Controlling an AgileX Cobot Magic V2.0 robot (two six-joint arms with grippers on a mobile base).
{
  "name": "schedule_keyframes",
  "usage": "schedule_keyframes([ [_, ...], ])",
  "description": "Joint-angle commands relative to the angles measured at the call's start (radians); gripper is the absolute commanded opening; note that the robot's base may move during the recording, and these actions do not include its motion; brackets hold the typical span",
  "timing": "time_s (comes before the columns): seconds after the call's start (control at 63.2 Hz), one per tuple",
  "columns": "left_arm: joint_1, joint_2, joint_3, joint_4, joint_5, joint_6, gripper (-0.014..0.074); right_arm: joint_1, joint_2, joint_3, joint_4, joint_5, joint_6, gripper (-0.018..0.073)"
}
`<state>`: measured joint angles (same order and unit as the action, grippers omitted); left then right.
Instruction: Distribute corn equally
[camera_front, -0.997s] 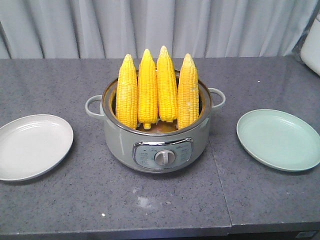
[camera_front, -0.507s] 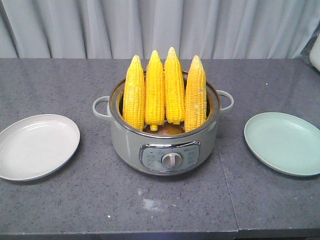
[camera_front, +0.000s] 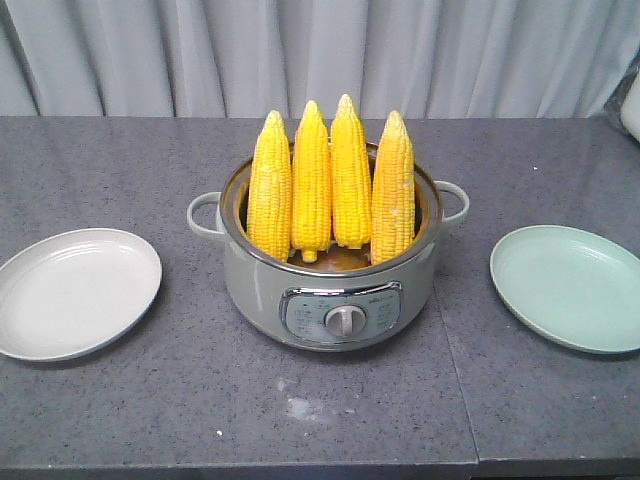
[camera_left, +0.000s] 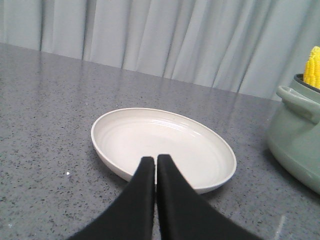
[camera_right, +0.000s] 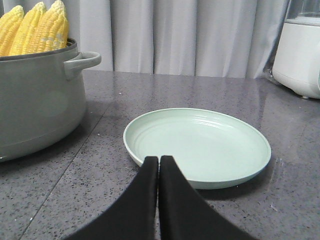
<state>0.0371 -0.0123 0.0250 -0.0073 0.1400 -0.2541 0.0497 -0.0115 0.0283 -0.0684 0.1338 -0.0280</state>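
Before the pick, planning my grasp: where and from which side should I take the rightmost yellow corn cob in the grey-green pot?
Probably the rightmost yellow corn cob by its upper half, clear of the grey-green pot, from the right: it stands upright, a neighbour close on its left.

— Where is the front view set?
— Raised, before the counter (camera_front: 130, 410), looking down and across. The pot (camera_front: 330, 300) is mid-frame, with the white plate (camera_front: 75, 293) left, the green plate (camera_front: 570, 288) right and the curtain (camera_front: 320, 55) behind.
— And the wrist views?
— Low and near (almost at counter level). The left looks over the left gripper (camera_left: 152, 160) at the white plate, with the pot at its right edge. The right looks over the right gripper (camera_right: 158, 160) at the green plate, with the pot at its left edge.
— Shared?
— All three show the pot, corn (camera_front: 330, 185) and curtain. Each plate shows twice.
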Motion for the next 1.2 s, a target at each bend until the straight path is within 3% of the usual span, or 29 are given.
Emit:
schedule_keyframes([
  [0.0, 0.000, -0.013, -0.022, -0.002, -0.071, -0.006, -0.0006, -0.004, -0.008, 0.018, -0.005, -0.075, -0.003, -0.0006],
  [1.045, 0.000, -0.013, -0.022, -0.002, -0.071, -0.006, -0.0006, -0.004, -0.008, 0.018, -0.005, -0.075, -0.003, -0.0006],
  [1.187, 0.000, -0.013, -0.022, -0.002, -0.078, -0.006, -0.0006, -0.004, -0.008, 0.018, -0.073, -0.094, -0.077, -0.0006],
])
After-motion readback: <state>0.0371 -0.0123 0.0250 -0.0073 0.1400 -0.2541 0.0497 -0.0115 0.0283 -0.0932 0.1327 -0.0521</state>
